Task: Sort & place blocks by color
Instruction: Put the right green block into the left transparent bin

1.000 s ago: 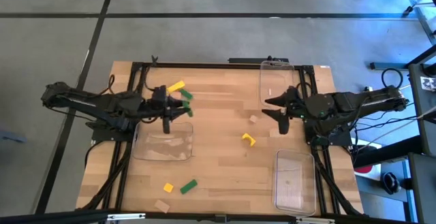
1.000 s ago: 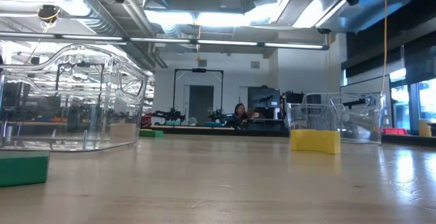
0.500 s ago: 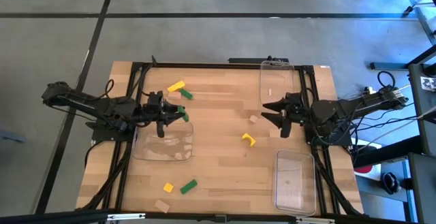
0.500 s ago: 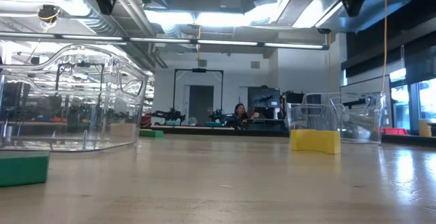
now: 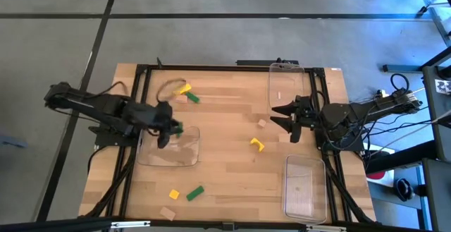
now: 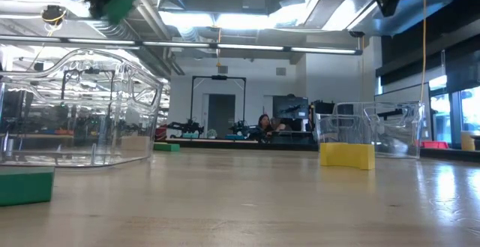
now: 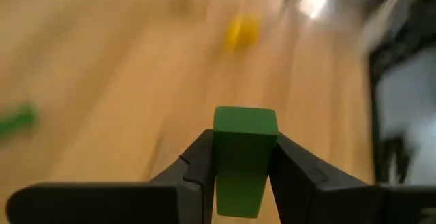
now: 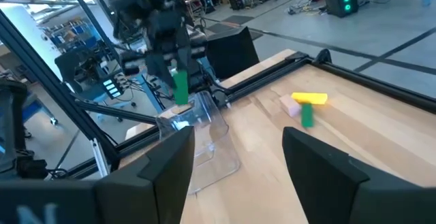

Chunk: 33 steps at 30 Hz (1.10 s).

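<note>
My left gripper is shut on a green block and hovers over the far part of the clear left tray; that block also shows in the low view and the right wrist view. My right gripper is open, hanging above the table near a tan block and a yellow arch block. A yellow block and a green block lie flat near the far edge. Another yellow, green and tan block lie near the near edge. My left gripper pinches the green block by its two opposite side faces between the two fingers. The block's free end sticks out past the fingertips. The fingers come from the table's left. The block is lifted clear, above the left tray.
Two more clear trays stand on the right side, one at the far edge and one at the near edge. Bare wood lies between the trays. Black frame rails run along the table's sides.
My left gripper has carried the green block away from the far yellow and green blocks toward the near edge, turning and sinking a little, and now hangs over the left tray. The blocks on the table have stayed put.
</note>
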Each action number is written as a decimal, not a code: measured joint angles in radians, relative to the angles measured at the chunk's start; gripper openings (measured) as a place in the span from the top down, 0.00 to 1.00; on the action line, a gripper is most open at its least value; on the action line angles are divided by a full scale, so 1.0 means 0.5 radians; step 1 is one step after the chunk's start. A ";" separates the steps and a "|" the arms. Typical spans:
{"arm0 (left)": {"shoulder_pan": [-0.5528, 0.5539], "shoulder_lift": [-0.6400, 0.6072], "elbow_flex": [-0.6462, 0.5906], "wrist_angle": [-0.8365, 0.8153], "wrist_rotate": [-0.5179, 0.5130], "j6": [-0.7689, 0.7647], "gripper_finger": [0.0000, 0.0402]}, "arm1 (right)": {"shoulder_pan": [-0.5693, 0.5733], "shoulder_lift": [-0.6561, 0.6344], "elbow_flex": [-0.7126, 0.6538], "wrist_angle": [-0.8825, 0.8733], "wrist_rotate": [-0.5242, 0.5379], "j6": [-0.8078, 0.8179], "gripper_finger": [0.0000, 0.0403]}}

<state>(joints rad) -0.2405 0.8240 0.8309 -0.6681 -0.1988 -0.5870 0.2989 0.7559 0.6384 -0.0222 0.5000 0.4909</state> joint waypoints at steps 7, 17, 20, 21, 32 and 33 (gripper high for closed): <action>-0.057 0.485 0.034 -0.544 0.446 0.052 0.77 | 0.000 0.007 0.000 -0.020 0.006 -0.003 0.44; -0.082 1.090 -0.014 -0.546 0.362 0.530 0.77 | 0.000 0.006 0.000 -0.040 0.008 0.001 0.44; -0.082 1.202 -0.014 -0.534 0.353 0.610 0.74 | 0.000 0.006 0.000 -0.042 0.008 0.002 0.44; -0.082 1.233 -0.014 -0.526 0.349 0.620 0.73 | -0.001 0.006 0.000 -0.042 0.008 0.002 0.44; -0.064 1.372 -0.014 -0.427 0.315 0.617 0.71 | -0.001 0.006 0.001 -0.044 0.008 0.002 0.44; -0.052 1.372 -0.014 -0.422 0.318 0.609 0.71 | -0.001 0.006 0.001 -0.046 0.008 0.002 0.44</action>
<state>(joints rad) -0.2667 1.5101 0.8238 -0.8789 -0.0399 -0.2823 0.2985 0.7589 0.6388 -0.0451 0.5041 0.4919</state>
